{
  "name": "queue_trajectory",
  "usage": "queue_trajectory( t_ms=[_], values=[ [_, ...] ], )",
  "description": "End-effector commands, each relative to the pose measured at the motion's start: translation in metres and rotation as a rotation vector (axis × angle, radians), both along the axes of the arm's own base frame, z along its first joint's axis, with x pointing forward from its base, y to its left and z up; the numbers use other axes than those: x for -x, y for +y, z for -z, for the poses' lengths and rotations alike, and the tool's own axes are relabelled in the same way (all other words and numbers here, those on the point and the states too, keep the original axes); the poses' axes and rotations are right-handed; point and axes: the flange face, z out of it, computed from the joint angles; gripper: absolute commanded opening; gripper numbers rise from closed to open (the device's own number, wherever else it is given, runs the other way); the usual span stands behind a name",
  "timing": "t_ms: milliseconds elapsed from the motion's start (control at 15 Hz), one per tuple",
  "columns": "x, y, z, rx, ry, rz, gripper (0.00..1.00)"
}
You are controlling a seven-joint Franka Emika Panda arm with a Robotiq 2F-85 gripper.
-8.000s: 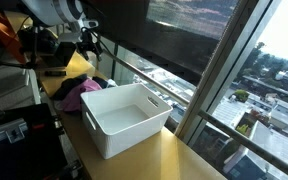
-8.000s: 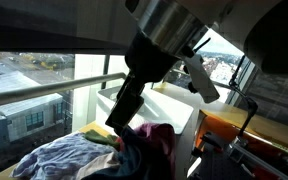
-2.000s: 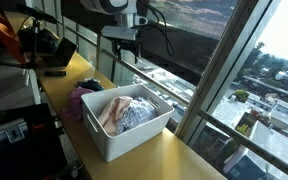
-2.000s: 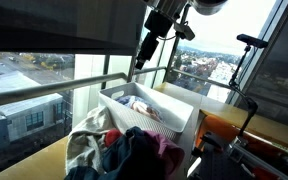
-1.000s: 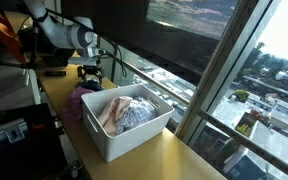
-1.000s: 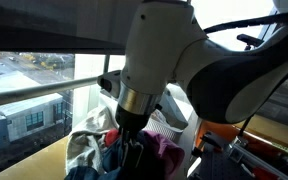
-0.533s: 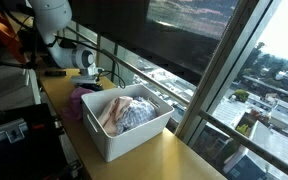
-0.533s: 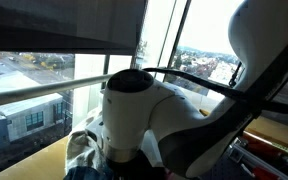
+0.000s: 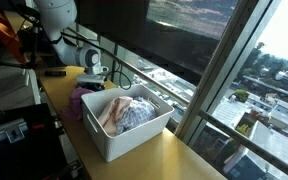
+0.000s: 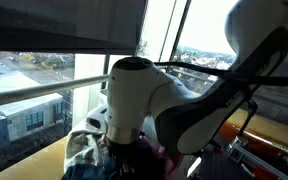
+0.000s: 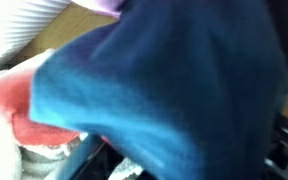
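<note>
A: At the window counter (image 9: 179,160): arm (image 9: 59,20) bent low beside the white bin (image 9: 134,138), clothes (image 9: 124,113) inside it.
B: And the gripper (image 9: 92,80)?
A: Down in the clothes pile (image 9: 79,98) just beside the bin. Wrist view: dark blue garment (image 11: 174,80) pressed close, red cloth (image 11: 19,110) at its edge. Jaws about half open; whether moving, and hold, cannot tell.

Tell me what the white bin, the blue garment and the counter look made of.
White bin: likely moulded plastic; smooth, slightly glossy, rigid walls.
Blue garment: soft fabric, matte; it folds and drapes.
Counter: looks like wood or laminate, yellow-tan with a sheen; cannot tell which.
</note>
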Motion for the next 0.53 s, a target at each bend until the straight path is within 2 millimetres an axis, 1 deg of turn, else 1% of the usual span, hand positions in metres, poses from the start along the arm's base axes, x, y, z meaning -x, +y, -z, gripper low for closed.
queue_trajectory(
  t_ms=[0, 67, 133, 200, 267, 333, 467],
  values=[
    [0.019, -0.034, -0.066, -0.093, 0.062, -0.131, 0.21],
    [0.021, -0.044, -0.081, -0.114, 0.082, -0.153, 0.12],
    [0.023, -0.054, -0.096, -0.132, 0.097, -0.169, 0.05],
    [0.025, -0.065, -0.111, -0.149, 0.104, -0.181, 0.01],
    [0.026, -0.075, -0.124, -0.161, 0.116, -0.189, 0.0],
    [0.026, -0.083, -0.136, -0.173, 0.124, -0.192, 0.03],
    [0.025, -0.1, -0.162, -0.193, 0.131, -0.196, 0.04]
  ],
)
